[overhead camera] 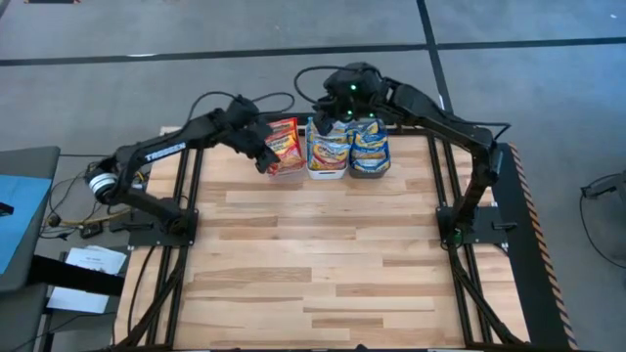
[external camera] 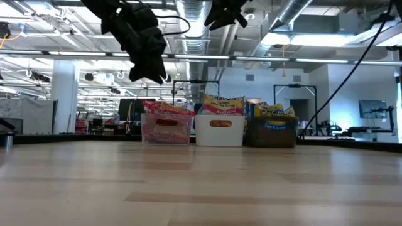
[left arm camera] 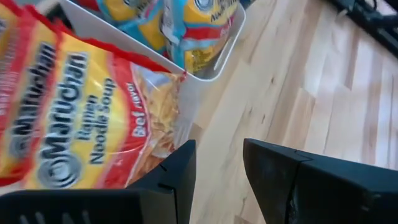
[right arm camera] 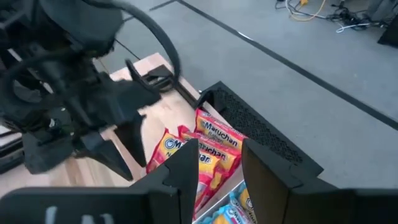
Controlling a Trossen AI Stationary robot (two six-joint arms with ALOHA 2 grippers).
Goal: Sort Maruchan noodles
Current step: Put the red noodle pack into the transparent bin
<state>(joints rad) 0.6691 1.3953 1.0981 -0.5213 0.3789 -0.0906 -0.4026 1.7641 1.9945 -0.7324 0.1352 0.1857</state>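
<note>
High view, packets: red, yellow and blue Maruchan noodle packets [overhead camera: 330,145] fill three bins [overhead camera: 328,174].
Left gripper [overhead camera: 262,156]: fingers apart, empty, beside them.
Right gripper [overhead camera: 333,115]: parted, empty, above.

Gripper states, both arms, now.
Left gripper: open, empty, hovering beside the clear plastic bin of red-banded Maruchan packets.
Right gripper: open, empty, above the bins.

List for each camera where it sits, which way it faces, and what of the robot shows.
High: overhead, straight down; both arms, three bins of Maruchan noodles at the table's far edge.
Low: table height, level toward the bins; arms overhead.
Left wrist: left gripper, open, beside red-band packets.
Right wrist: right gripper, open, above the bins.
Shared: high and low both show all three bins.
</note>
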